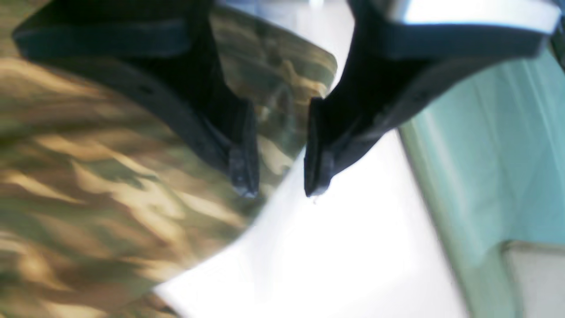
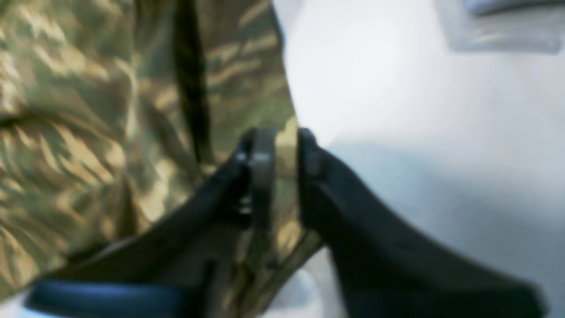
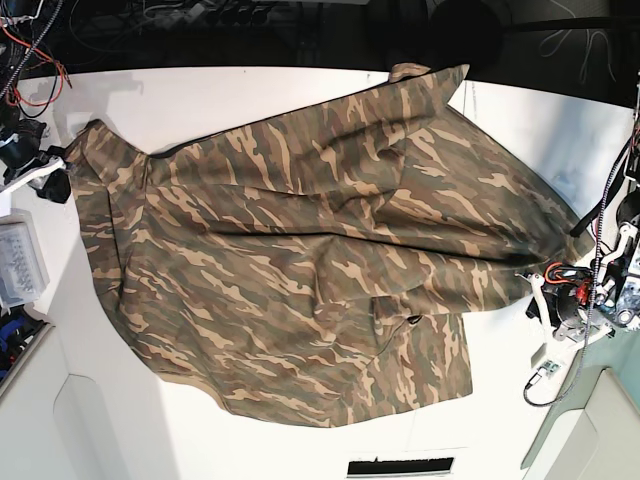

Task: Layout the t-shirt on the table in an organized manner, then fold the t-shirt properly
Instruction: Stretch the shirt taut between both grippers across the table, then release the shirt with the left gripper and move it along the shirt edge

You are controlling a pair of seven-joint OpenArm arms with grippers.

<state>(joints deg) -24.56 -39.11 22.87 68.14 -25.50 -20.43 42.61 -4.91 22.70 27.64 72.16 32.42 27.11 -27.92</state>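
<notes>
The camouflage t-shirt (image 3: 320, 250) lies spread and creased across the white table (image 3: 250, 90), one sleeve folded near the front. My right gripper (image 3: 57, 182) is at the shirt's left edge. Seen from the right wrist, the right gripper (image 2: 284, 145) has its jaws slightly apart, and a strip of the t-shirt (image 2: 88, 110) stands between them. My left gripper (image 3: 528, 280) is at the shirt's right edge. Up close the left gripper (image 1: 279, 185) is open, one finger over the t-shirt (image 1: 88, 176) and the other over bare table (image 1: 331, 256), nothing between them.
A clear plastic box (image 3: 20, 265) sits at the table's left edge, with loose wires (image 3: 30, 60) at the back left. A dark slot (image 3: 400, 465) is in the front edge. A teal surface (image 1: 485, 154) lies beyond the table edge by the left arm.
</notes>
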